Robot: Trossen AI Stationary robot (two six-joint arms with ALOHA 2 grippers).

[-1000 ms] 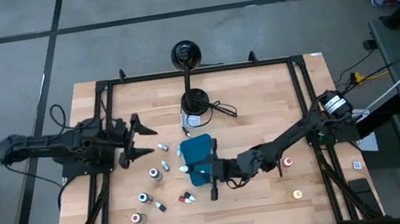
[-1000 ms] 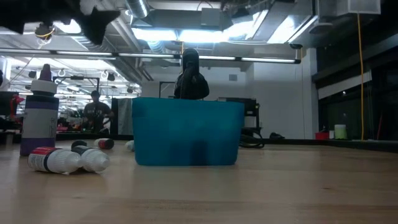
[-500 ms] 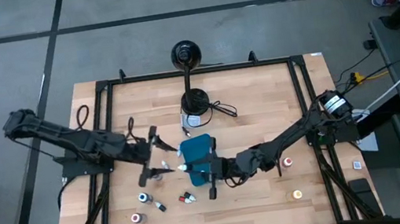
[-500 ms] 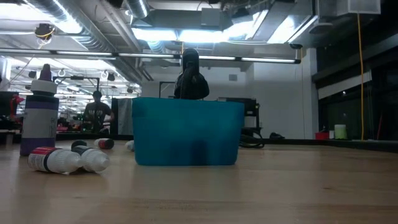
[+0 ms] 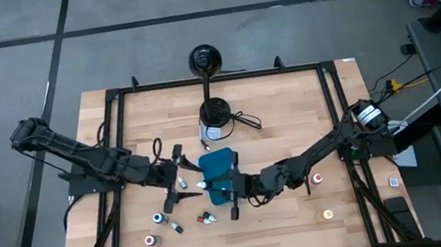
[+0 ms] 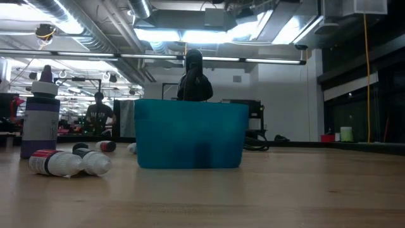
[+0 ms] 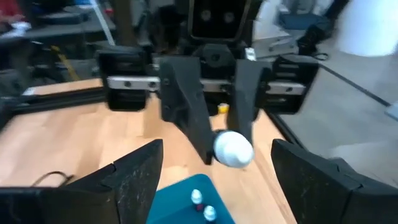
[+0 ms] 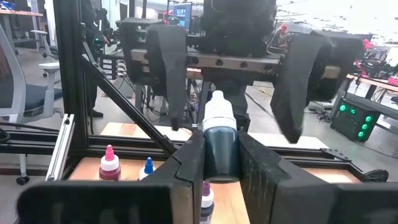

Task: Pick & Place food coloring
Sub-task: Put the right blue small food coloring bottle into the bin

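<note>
High view: the food coloring bottles lie scattered on the wooden table [image 5: 288, 105], mostly at the 7 o'clock side of the teal tray [image 5: 221, 176]. They are tiny, with coloured or dark bodies and white caps, some with coloured tips. Two with red and orange tops [image 5: 317, 179] stand apart at about 4 o'clock from the tray. Inside the tray, the left wrist view shows two small white-capped bottles [image 7: 198, 199].

In the low view, a larger bottle with a purple label [image 6: 40, 120] stands upright at 9 o'clock of the tray, and two white-capped bottles [image 6: 60, 163] lie on their sides just beside it.

The right gripper [image 5: 233, 199] reaches across the table from 3 o'clock, its arm stretched low, and sits over the tray. Its fingers [image 8: 189, 165] are clamped on a dark-bodied, white-capped bottle [image 8: 220, 140], held level between them.

The left gripper [image 5: 178, 181] comes in from 9 o'clock with the arm extended and bent at the elbow, stopping just beside the tray. Its fingers [image 7: 134, 180] stand wide apart, with nothing between them, facing the right gripper and its bottle.
</note>
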